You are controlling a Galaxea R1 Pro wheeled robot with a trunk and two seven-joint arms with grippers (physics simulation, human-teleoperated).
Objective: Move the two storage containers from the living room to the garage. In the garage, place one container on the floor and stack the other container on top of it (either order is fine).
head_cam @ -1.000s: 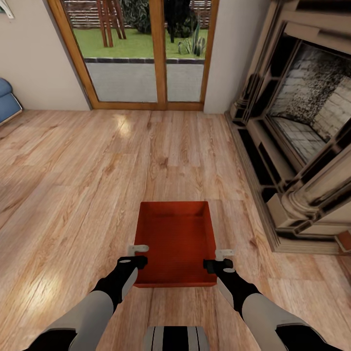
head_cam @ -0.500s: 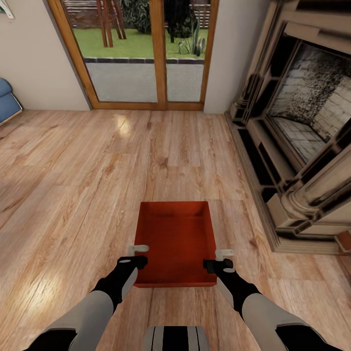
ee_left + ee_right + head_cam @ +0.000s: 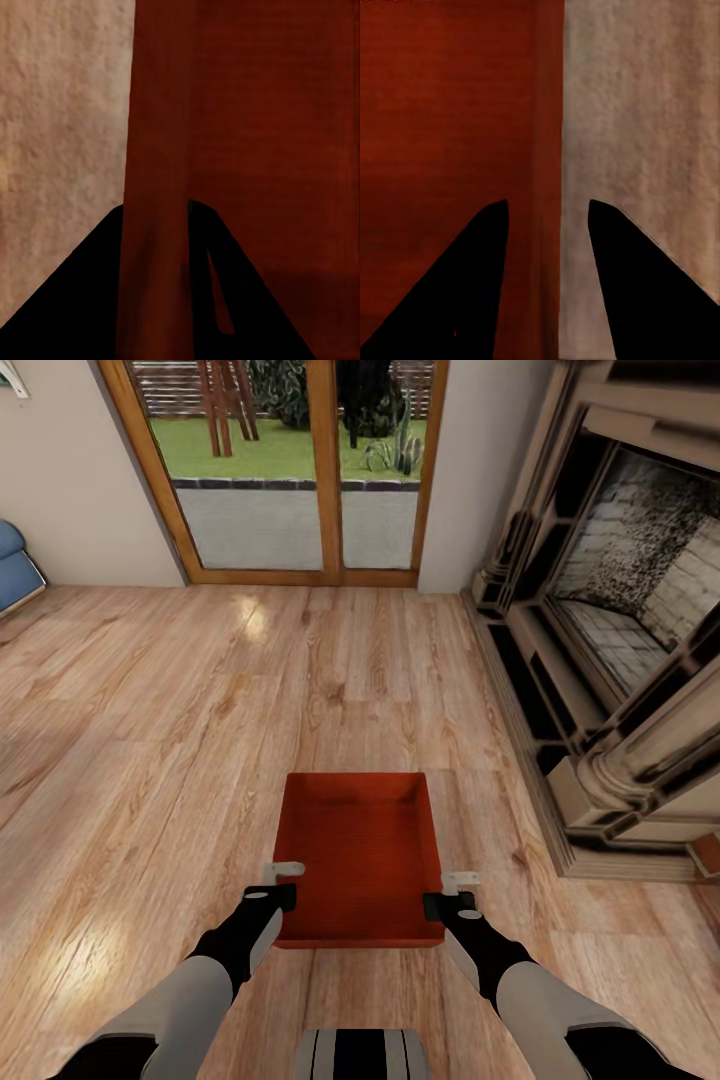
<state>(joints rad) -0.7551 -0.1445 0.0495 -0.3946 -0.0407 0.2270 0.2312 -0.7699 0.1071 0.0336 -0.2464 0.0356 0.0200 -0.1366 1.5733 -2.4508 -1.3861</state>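
One orange-red storage container (image 3: 362, 855) sits on the light wood-plank floor (image 3: 200, 710) of the living room, just in front of me. My left gripper (image 3: 280, 898) is at its left wall near the front corner. In the left wrist view the fingers (image 3: 90, 300) press on either side of that wall (image 3: 157, 135), shut on it. My right gripper (image 3: 441, 905) straddles the right wall (image 3: 549, 112). Its fingers (image 3: 465, 300) stand apart from the wall, so it is open. The second container is out of view.
An ornate stone fireplace (image 3: 620, 640) runs along the right, its base close to the container. Wood-framed glass doors (image 3: 300, 470) stand ahead and a blue sofa (image 3: 15, 565) shows at the far left. A small orange-brown shape (image 3: 706, 856) pokes in at the right edge.
Both grippers' inner fingers drew in slightly toward the container's side walls. The container and the view have not moved.
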